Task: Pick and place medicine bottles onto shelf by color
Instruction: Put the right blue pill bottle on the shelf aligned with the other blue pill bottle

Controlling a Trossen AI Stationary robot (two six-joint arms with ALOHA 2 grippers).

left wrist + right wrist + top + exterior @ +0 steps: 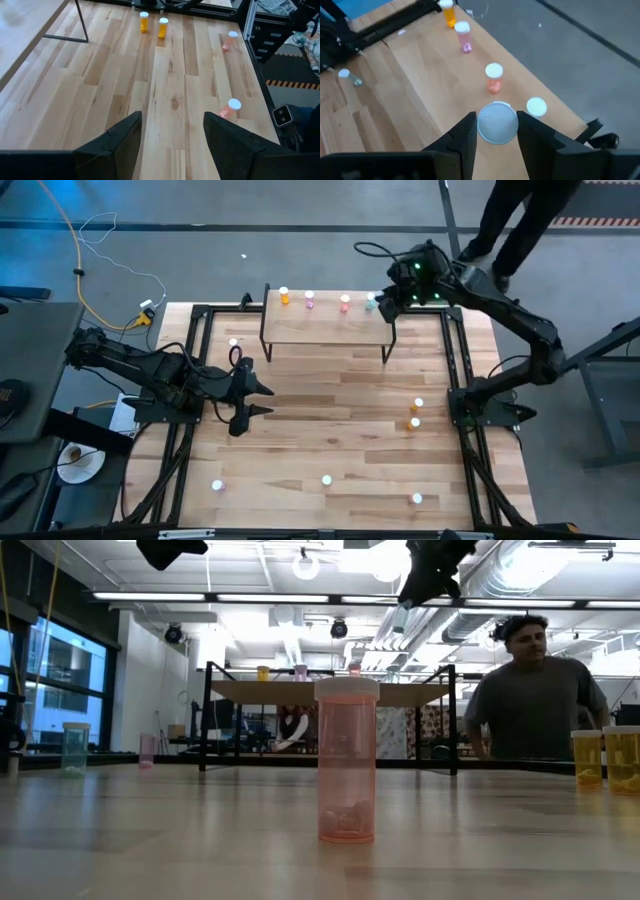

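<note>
Right gripper [496,131] pinches a white-capped bottle [497,122] above the shelf [420,85]; left gripper [172,132] spread.

No text, label or number can be read anywhere.

Bottle between my right fingers [496,121]: its white cap shows; see-through blue-green body below the fingers. Person [520,220] beyond table: cut off at the edge. Small bottle [417,499] near edge: colour too small to tell.
</note>
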